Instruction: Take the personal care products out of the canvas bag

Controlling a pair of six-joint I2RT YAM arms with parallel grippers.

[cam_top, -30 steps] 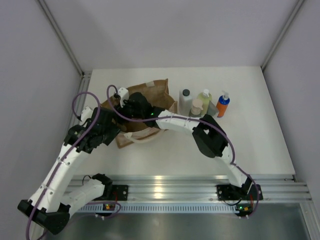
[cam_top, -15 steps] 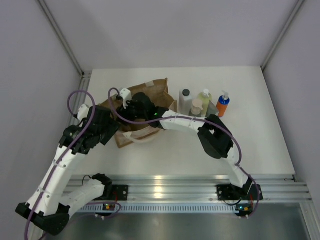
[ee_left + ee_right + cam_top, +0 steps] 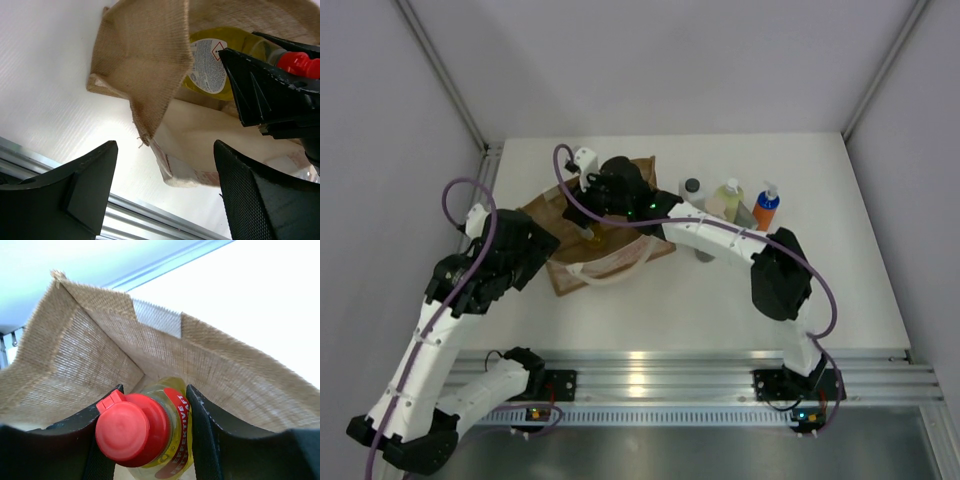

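Note:
The brown canvas bag (image 3: pixel 620 250) lies on the white table with its mouth open; it also shows in the left wrist view (image 3: pixel 145 65) and the right wrist view (image 3: pixel 90 350). My right gripper (image 3: pixel 590 222) is shut on the neck of a yellow bottle with a red cap (image 3: pixel 132 427), held at the bag's mouth; the bottle (image 3: pixel 212 60) also shows in the left wrist view. My left gripper (image 3: pixel 165 200) is open and empty beside the bag's left corner (image 3: pixel 542 243). A white bottle (image 3: pixel 691 200), a pale yellow-green bottle (image 3: pixel 727 196) and a blue-orange bottle (image 3: pixel 766 208) stand right of the bag.
The bag's off-white handle (image 3: pixel 610 275) loops out toward the near side. The standing bottles form a row just behind my right forearm (image 3: pixel 715 235). An aluminium rail (image 3: pixel 700 365) runs along the table's near edge, and grey walls close in the sides.
My right gripper has moved up and back-right with the yellow bottle, lifting it from deep in the bag to its mouth. The bag has stayed open. My left gripper drew slightly back.

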